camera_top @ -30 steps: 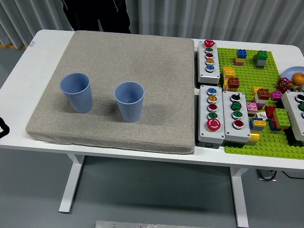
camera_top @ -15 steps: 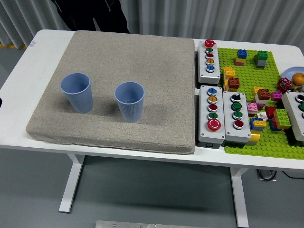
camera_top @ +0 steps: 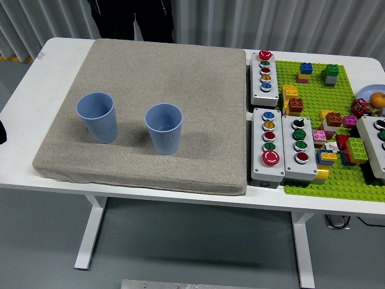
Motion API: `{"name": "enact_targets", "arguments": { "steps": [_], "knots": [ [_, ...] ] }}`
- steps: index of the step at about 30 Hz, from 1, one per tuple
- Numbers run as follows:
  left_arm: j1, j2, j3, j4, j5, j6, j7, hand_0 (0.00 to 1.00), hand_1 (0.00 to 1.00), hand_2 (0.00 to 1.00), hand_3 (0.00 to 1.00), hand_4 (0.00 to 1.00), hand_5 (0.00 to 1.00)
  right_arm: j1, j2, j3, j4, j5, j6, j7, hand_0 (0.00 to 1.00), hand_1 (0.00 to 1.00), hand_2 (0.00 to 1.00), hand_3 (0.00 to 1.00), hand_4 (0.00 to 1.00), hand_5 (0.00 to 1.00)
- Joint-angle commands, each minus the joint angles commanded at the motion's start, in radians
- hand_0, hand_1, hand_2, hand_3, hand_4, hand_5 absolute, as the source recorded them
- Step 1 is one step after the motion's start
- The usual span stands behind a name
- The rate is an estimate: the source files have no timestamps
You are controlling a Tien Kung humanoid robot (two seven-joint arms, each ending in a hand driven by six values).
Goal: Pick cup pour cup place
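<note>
Standing upright on the grey mat (camera_top: pixel 150 72), two blue cups sit side by side with a small gap between them. One blue cup (camera_top: pixel 97 116) is toward the mat's left side, the second blue cup (camera_top: pixel 163 127) just right of it and slightly nearer the front edge. Both are open at the top; I cannot make out whether either holds anything.

At the far left edge of the view, level with the cups, a small dark shape (camera_top: pixel 2 132) pokes in over the white counter (camera_top: pixel 27 78). It may be part of the robot's left arm, but too little shows to say, and whether that hand is released or clenched I cannot tell. It lies well apart from the left cup, off the mat altogether. No right hand shows anywhere.

Right of the mat sit grey button boxes (camera_top: pixel 281 143) with coloured buttons, touching the mat's edge, and beyond them a green building-brick baseplate (camera_top: pixel 337 180) scattered with coloured bricks. A person in dark clothing (camera_top: pixel 129 18) stands at the far side of the counter, behind the mat; no hands of theirs reach over it.
</note>
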Motion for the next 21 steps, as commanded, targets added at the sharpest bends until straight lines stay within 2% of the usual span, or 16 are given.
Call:
{"name": "enact_targets", "arguments": {
  "steps": [15,21],
  "knots": [
    [0.026,-0.024,-0.037,-0.030,0.067,0.021,0.003,0.839,0.820,0.888,0.893,0.929,0.998,0.005,0.005,0.015,0.002,-0.020,-0.016,0.006,0.700,0.629,0.562,0.567,0.002,0.077],
    [0.008,-0.027,-0.034,-0.058,0.094,0.042,0.000,0.838,0.816,0.885,0.890,0.925,0.998,0.012,0.017,0.021,0.004,-0.044,-0.007,-0.001,0.701,0.629,0.563,0.569,0.002,0.078]
  ]
}}
